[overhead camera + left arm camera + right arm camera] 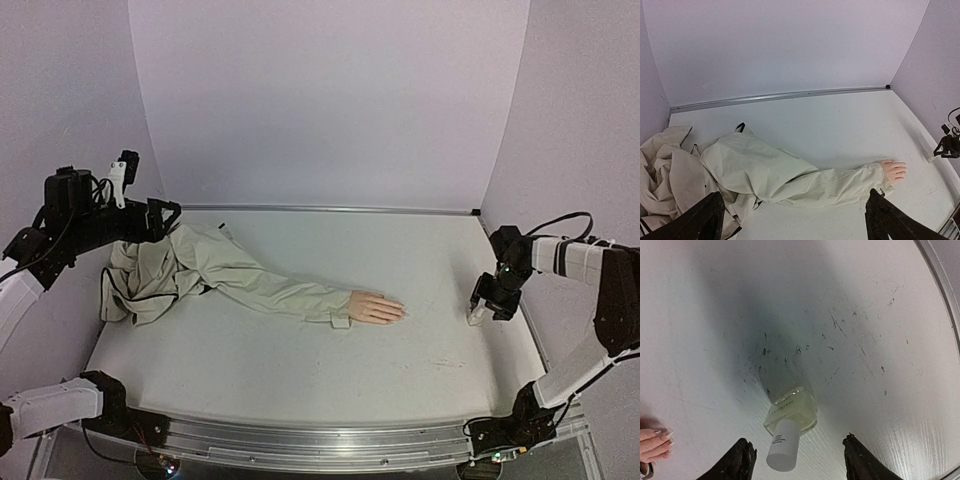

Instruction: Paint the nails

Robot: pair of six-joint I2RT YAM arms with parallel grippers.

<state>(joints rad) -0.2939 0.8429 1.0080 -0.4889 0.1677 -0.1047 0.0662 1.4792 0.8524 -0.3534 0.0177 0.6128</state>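
The right gripper [796,439] sits open around the bottle's [792,407] white cap [781,447] at 6 o'clock and should squeeze its middle gently.

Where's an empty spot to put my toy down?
Bare table lies behind the sleeve up to the back rail, and in front of it to the near edge. A smaller gap sits between the hand and the bottle. The left end is crowded with the bunched jacket.

Left arm [75,215], right arm [570,258] — black joints, white link shells
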